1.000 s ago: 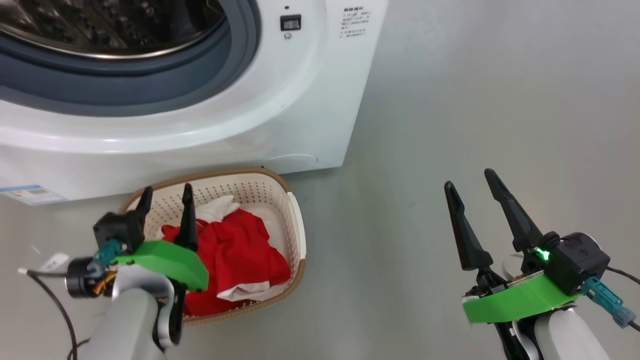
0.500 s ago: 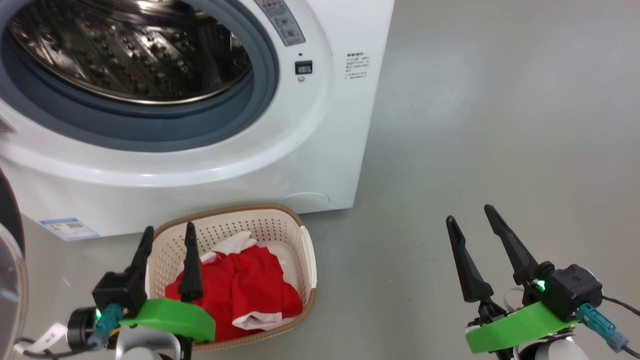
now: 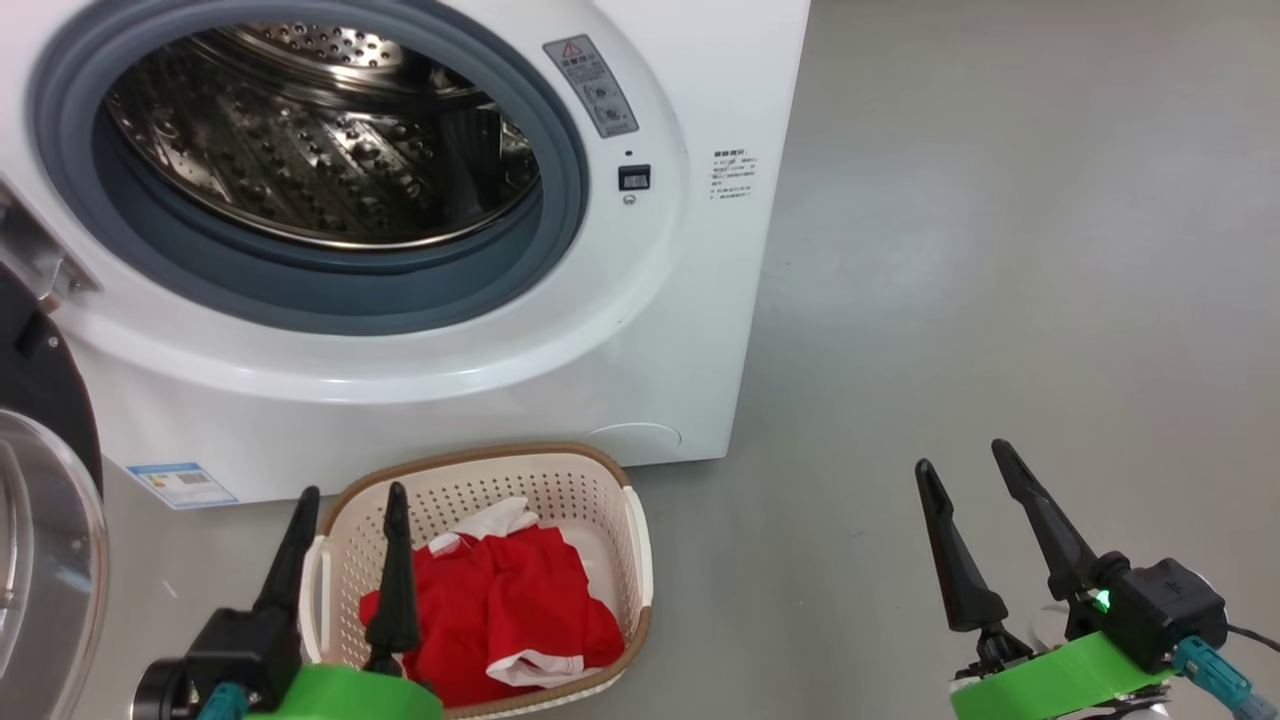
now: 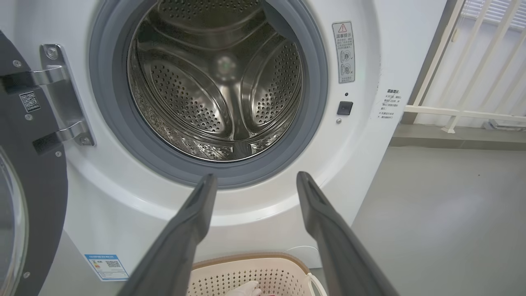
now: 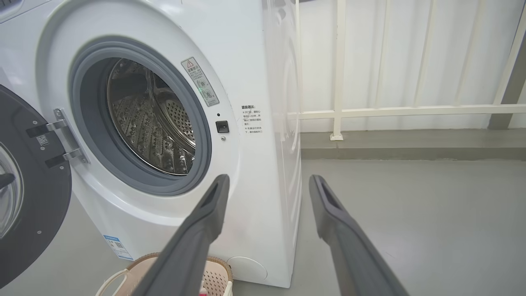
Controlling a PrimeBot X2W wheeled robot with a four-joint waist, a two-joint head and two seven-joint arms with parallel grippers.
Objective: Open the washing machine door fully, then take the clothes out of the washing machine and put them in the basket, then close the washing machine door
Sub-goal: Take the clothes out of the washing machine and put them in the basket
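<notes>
The white washing machine (image 3: 690, 330) stands with its steel drum (image 3: 320, 150) open and nothing red showing inside. Its door (image 3: 40, 400) is swung out at the far left, black rim and glass bowl showing. In front of the machine the basket (image 3: 640, 560) holds the red clothes (image 3: 510, 610) with their white trim. My left gripper (image 3: 352, 492) is open at the basket's near left corner, above it, with nothing between the fingers. In the left wrist view, this gripper (image 4: 257, 176) points at the drum (image 4: 218, 82). My right gripper (image 3: 961, 455) is open over bare floor, right of the basket.
Grey floor (image 3: 1000, 300) stretches to the right of the machine. A white railing (image 5: 370, 111) runs behind it on that side. The door's metal hinge (image 4: 61, 94) sits left of the grey gasket, and a small blue label (image 3: 183, 484) marks the machine's lower left front.
The head camera has tilted up, so more of the drum and the door now show. My left gripper has risen and stays over the basket's left side. Both grippers stay open.
</notes>
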